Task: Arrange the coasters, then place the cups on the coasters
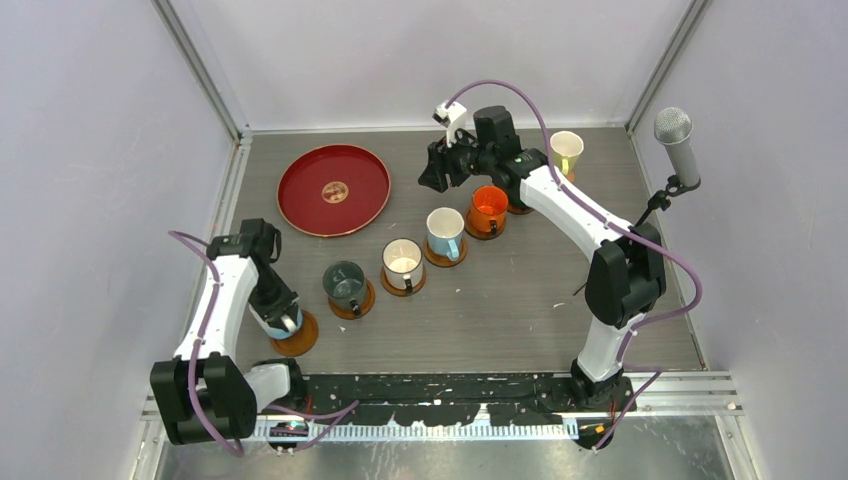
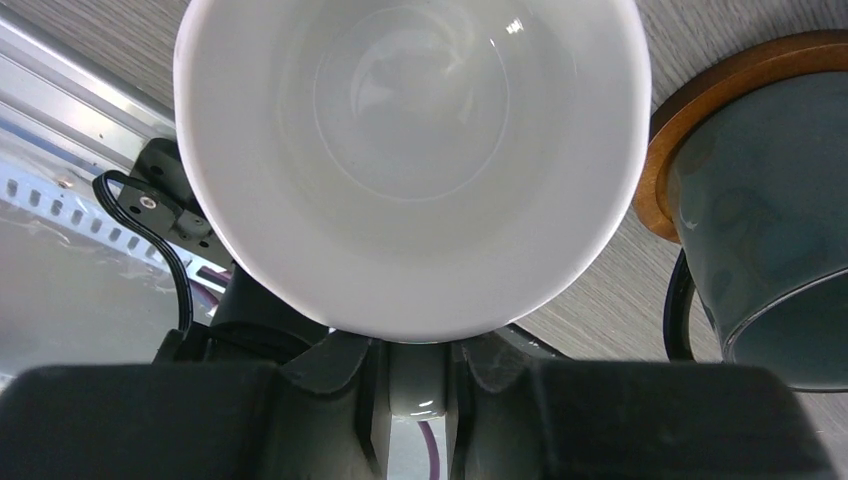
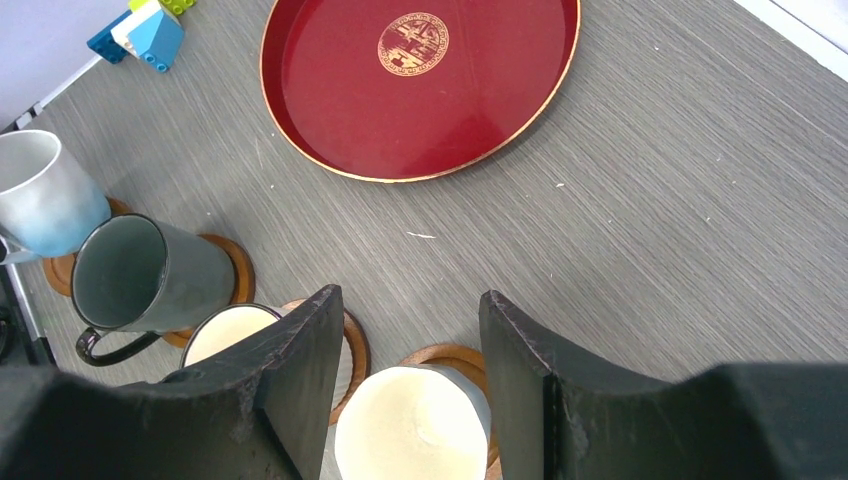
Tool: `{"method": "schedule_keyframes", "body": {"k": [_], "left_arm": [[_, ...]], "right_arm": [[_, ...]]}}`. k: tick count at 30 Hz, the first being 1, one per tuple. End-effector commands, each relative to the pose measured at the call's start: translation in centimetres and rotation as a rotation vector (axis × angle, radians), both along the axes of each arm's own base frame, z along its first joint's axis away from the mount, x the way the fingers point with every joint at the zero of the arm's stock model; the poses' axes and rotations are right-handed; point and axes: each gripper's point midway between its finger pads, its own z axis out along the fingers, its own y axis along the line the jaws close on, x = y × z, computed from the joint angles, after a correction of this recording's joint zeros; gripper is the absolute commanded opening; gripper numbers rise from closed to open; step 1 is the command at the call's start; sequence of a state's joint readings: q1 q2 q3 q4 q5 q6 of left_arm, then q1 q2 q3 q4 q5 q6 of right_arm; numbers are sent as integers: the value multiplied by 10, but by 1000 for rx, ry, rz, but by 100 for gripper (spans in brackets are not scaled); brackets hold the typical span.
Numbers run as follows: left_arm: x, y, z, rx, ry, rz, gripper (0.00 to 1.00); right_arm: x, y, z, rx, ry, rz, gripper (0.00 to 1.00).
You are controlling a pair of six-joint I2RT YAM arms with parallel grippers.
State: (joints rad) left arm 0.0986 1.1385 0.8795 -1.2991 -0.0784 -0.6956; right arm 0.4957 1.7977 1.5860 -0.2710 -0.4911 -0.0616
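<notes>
The left claw (image 2: 415, 372) is closed on the handle of the white mug (image 2: 410, 150), one finger on each side of it. From above, this mug sits at the near left end of the counter (image 1: 500, 310), over the end coaster (image 1: 302, 338). It cannot be told whether its base rests on the disc.

Just beside it, the dark mug (image 1: 347, 284) stands upright on the second coaster (image 1: 358, 306). A diagonal row runs from there toward the far right. It holds the cream mug (image 1: 402, 261) on the third coaster (image 1: 402, 288), the blue mug (image 1: 445, 231) on the fourth coaster (image 1: 446, 259), and the orange mug (image 1: 489, 207) on the fifth coaster (image 1: 487, 234). The mugs in the row stand close together but apart.

The yellow mug (image 1: 566, 150) stands alone at the far right, partly hidden by the right arm. What lies under it cannot be made out.

The right claw (image 3: 408, 305) hangs open with nothing between its fingers, above the far part of the row. In its own view the blue mug lies straight below the gap, with the cream mug just to one side.

The red tray (image 1: 300, 180) lies at the far left, well apart from the mugs. A microphone (image 1: 673, 135) stands at the right edge. A few toy blocks (image 3: 145, 28) lie left of the tray in the right wrist view.
</notes>
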Motion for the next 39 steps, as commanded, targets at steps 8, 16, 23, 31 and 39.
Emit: {"method": "schedule_keyframes", "body": {"k": [8,16,23,31,39], "left_arm": [[-6,-5,-8,-27,62,-8,47],[-12,-7,-1,-47,84,-50,56],[-17,-8,7,-60,95,-105,62],[-20,-18,24,-120,73,-168,78],[-1,-22,52,-157,-17,-292,92]], "right_arm": [[5,-2,48,36,-124,-11,57],[11,0,49,36,-132,-20,57],[15,2,51,39,-140,-23,57],[17,3,51,34,-143,-18,57],[16,4,51,32,-138,-6,57]]}}
